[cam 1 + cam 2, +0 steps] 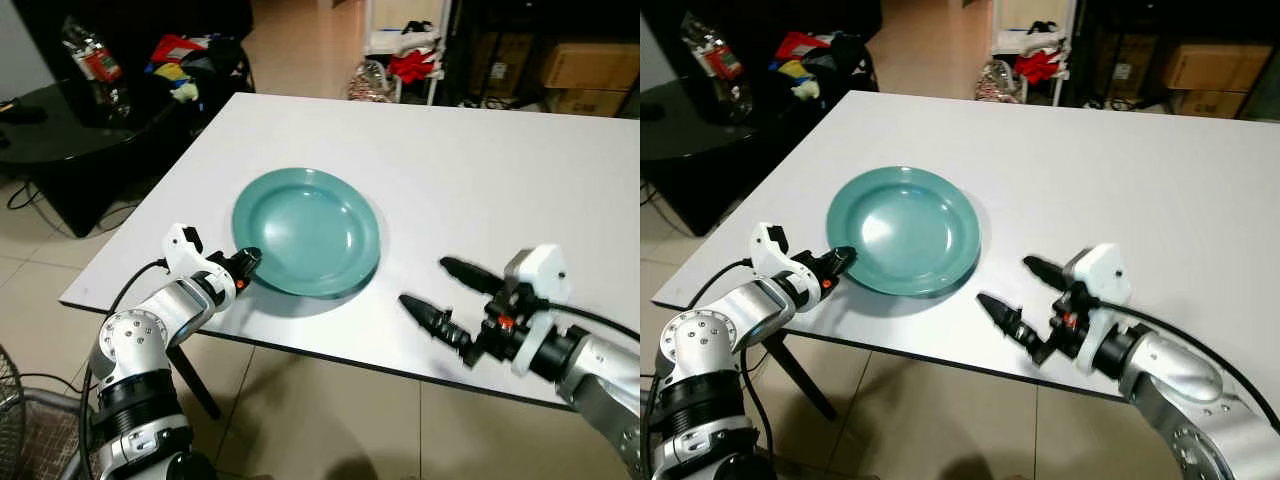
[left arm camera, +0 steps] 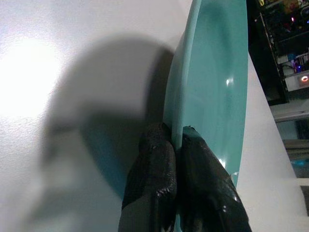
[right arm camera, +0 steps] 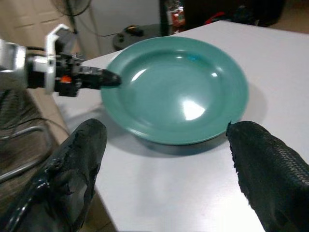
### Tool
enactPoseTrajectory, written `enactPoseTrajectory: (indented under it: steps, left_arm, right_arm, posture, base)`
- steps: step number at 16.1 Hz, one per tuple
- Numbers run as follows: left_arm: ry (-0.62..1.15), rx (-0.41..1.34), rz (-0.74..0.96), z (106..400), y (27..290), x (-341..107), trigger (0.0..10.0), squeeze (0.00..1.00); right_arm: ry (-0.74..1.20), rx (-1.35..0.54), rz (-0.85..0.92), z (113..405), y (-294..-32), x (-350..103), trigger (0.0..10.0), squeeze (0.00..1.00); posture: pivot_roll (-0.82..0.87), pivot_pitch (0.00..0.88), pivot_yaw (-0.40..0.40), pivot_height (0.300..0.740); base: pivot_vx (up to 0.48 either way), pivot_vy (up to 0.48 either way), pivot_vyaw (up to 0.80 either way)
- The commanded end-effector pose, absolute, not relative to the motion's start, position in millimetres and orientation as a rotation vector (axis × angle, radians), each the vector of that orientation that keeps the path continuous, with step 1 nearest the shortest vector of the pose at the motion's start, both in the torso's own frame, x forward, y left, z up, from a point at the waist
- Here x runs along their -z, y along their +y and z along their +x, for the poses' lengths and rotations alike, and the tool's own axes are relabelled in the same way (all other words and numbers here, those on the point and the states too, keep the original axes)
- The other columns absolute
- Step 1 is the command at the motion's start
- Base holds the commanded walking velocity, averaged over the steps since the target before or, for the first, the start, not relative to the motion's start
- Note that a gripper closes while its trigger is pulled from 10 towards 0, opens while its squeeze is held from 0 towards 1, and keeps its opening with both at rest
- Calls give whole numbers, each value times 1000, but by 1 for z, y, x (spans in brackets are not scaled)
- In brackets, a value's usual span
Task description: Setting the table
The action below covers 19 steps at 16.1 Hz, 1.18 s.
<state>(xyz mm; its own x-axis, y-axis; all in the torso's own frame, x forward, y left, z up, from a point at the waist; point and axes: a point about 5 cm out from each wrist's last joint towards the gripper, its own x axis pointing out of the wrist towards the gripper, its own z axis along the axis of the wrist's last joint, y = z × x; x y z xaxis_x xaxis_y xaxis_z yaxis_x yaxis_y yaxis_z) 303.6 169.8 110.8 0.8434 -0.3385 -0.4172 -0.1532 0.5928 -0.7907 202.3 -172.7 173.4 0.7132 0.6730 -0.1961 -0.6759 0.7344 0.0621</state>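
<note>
The teal plate [image 1: 306, 231], held left of centre in the frame above the white counter [image 1: 480, 180], was pinched at its near-left rim by the left end effector [image 1: 245, 262], presumably for positioning, while the right end effector [image 1: 440, 296] was held spread apart at lower right, empty.

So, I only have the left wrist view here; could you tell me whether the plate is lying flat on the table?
Observer: No, the teal plate is held above the white table, near its front edge.
Operator: Thank you. Where is the other arm?
Observer: The right gripper hovers over the table to the plate's right, fingers spread wide, holding nothing.
Operator: And is my grip at the rim's near side?
Observer: The left gripper pinches the rim at the plate's front-left edge.
</note>
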Motion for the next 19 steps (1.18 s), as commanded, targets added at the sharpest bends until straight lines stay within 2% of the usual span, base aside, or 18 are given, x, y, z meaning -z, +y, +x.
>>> enactPoseTrajectory:
  steps: [1, 5, 13, 18, 19]
  left_arm:
    - [628, 56, -936, 302, 175, -103, 10000, 0]
    - [728, 119, -1029, 298, 165, -98, 10000, 0]
    - [846, 216, -961, 301, 135, -89, 10000, 0]
    - [861, 220, -940, 308, 131, -85, 10000, 0]
    - [862, 228, -944, 308, 131, -85, 10000, 176]
  right_arm:
    - [214, -785, -28, 198, -169, -176, 10000, 0]
    - [237, -808, -37, 193, -170, -175, 10000, 0]
    - [284, -797, -82, 186, -175, -170, 10000, 0]
    - [302, -751, -120, 184, -185, -168, 10000, 0]
    - [302, -752, -120, 184, -185, -169, 10000, 0]
  posture:
    - [-116, 0, 91, 740]
    - [-112, 0, 91, 740]
    - [-142, 0, 107, 740]
    - [-162, 0, 117, 740]
    - [-162, 0, 115, 740]
  base:
    - [0, 0, 0]
    - [0, 0, 0]
    - [0, 0, 0]
    - [0, 0, 0]
    - [0, 0, 0]
